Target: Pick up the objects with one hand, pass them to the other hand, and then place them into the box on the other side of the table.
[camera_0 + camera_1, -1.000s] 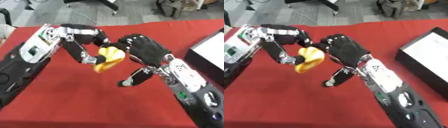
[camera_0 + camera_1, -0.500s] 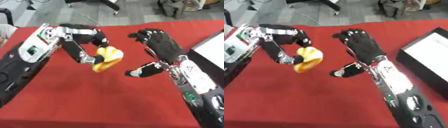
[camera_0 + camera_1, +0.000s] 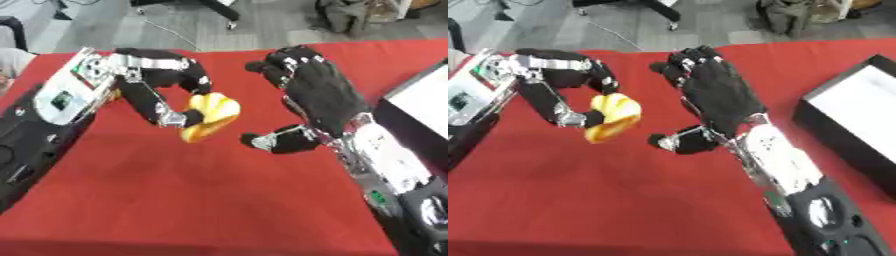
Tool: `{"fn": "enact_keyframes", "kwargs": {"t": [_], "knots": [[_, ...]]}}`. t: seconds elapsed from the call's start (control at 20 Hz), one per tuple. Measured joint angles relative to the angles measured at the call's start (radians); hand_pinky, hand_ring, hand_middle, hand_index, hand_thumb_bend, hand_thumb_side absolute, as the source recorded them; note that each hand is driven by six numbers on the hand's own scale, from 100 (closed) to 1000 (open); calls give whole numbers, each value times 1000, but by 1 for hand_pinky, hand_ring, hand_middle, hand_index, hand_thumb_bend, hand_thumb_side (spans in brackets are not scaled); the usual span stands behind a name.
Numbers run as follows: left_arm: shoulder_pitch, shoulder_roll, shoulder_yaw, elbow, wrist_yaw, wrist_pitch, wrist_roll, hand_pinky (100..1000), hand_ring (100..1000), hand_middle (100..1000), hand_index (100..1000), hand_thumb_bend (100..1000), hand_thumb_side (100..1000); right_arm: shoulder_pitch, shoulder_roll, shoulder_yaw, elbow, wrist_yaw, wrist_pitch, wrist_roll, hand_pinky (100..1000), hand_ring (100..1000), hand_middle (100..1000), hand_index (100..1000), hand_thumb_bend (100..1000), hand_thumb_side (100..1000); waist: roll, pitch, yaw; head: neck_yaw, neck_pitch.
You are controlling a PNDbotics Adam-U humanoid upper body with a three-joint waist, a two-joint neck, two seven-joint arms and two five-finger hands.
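Yellow object (image 3: 210,117), rounded and curved, sits in my left hand (image 3: 166,85) a little left of the frame's centre, lifted clear of the red desk (image 3: 175,200). My left fingers (image 3: 194,75) arch over its top while my thumb comes up under its lower left side, so the thing is pinched between them. I cannot make out what it is beyond its colour and its bent, banana-like shape; the edges blur too much for more.

My left arm enters from the lower left of the frame, silver joints and a pale panel showing along the forearm, with the black sleeve of the arm running down the left edge.

My right hand (image 3: 715,97) is just right of centre, apart from the yellow object with a strip of red desk showing between them. Its fingers (image 3: 684,62) are spread and nearly straight, pointing toward the upper part of the frame, the back of the hand facing the camera. Its thumb sticks out low and to the left, toward the yellow object, holding nothing. My right forearm runs from the hand down to the lower right corner.

At the right edge of the frame stands the box (image 3: 859,112), black-walled with a white inside, resting on the desk well apart from both hands.
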Motion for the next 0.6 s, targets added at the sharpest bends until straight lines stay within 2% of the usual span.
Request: {"fn": "enact_keyframes", "kwargs": {"t": [0.2,0.25,0.3,0.6], "knots": [[0,0,0,6,-6,-4,0,674,499,439,566,100,203,-14,-7,21,-47,-41,-36,38,758,733,592,813,652,486,0,0,2,0,0],[0,0,0,6,-6,-5,0,674,499,440,566,100,180,-17,-8,23,-60,-53,-42,48,762,732,590,810,644,484,0,0,2,0,0],[0,0,0,8,-7,-5,0,674,499,440,566,100,205,-19,-10,25,-75,-64,-48,58,759,730,585,806,645,483,0,0,2,0,0],[1,0,-1,19,-14,-8,0,675,499,440,566,100,209,-33,-16,26,-134,-134,-56,119,747,721,562,782,601,455,0,0,2,0,0]]}}
